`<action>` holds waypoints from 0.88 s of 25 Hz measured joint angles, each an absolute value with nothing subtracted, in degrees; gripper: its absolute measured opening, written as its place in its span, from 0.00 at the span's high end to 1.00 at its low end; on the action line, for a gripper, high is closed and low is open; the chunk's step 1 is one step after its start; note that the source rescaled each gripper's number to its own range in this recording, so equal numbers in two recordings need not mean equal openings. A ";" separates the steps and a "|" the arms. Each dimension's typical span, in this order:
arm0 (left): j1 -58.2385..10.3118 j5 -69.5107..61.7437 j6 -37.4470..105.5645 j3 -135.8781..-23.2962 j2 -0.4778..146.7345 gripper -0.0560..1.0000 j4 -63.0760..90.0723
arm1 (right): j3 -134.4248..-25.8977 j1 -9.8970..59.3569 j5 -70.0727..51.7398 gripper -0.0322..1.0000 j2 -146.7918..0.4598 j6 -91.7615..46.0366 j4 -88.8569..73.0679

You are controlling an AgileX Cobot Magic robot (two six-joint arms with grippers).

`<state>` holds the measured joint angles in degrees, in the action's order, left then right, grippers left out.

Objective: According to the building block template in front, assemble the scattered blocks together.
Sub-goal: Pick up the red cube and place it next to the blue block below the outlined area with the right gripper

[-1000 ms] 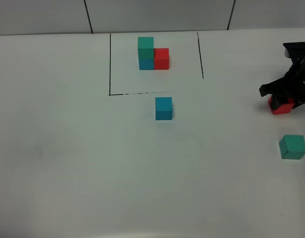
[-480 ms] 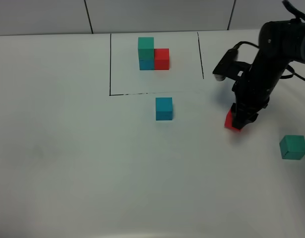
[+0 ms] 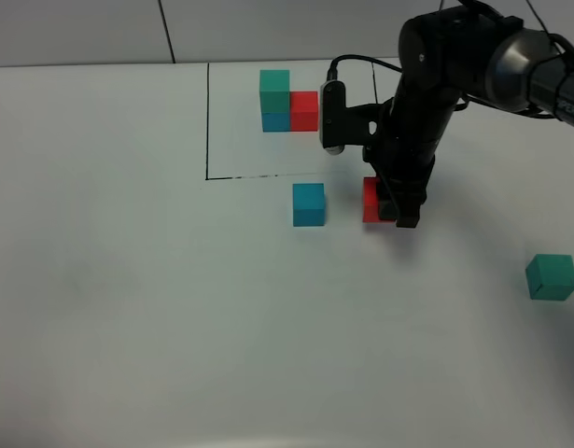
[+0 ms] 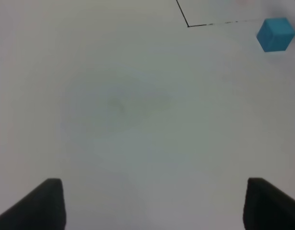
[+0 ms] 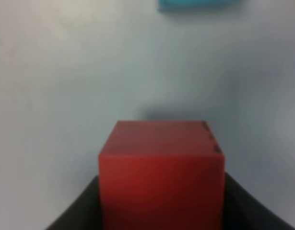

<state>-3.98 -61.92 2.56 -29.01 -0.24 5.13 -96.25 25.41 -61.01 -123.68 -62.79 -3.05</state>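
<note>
The template [image 3: 288,100] stands inside a thin black outline at the back: green on blue, red alongside. The loose blue cube [image 3: 308,203] sits just in front of the outline; it also shows in the left wrist view [image 4: 276,34] and at the edge of the right wrist view [image 5: 200,4]. My right gripper [image 3: 387,207] is shut on the loose red cube [image 3: 371,201], a short gap to the right of the blue cube; the red cube fills the right wrist view [image 5: 161,179]. The loose green cube [image 3: 551,276] lies far right. My left gripper [image 4: 152,201] is open and empty over bare table.
The white table [image 3: 175,308] carries the black outline [image 3: 207,121], whose corner shows in the left wrist view [image 4: 187,25]. A grey wall panel runs along the back. The right arm [image 3: 445,65] reaches over the outline's right line.
My right gripper has carried the red cube from the far right edge leftward to a spot beside the blue cube. The blue and green cubes have not moved.
</note>
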 joint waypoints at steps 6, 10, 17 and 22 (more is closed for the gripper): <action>-3.98 -61.92 2.56 -29.01 -0.24 0.08 5.13 | -104.32 26.73 -64.96 0.95 -129.81 -63.82 -3.17; -3.98 -61.92 2.56 -29.01 -0.24 0.08 5.13 | -105.27 27.15 -64.79 0.95 -130.83 -64.71 -3.30; -3.98 -61.92 2.56 -29.01 -0.24 0.08 5.13 | -105.76 27.15 -63.59 0.95 -131.25 -64.94 -3.39; -3.98 -61.92 2.56 -29.01 -0.24 0.08 5.13 | -107.90 27.15 -64.10 0.95 -132.75 -64.94 -3.42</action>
<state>-3.98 -61.92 2.56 -29.01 -0.24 5.13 -107.90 27.15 -64.10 -132.75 -64.94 -3.42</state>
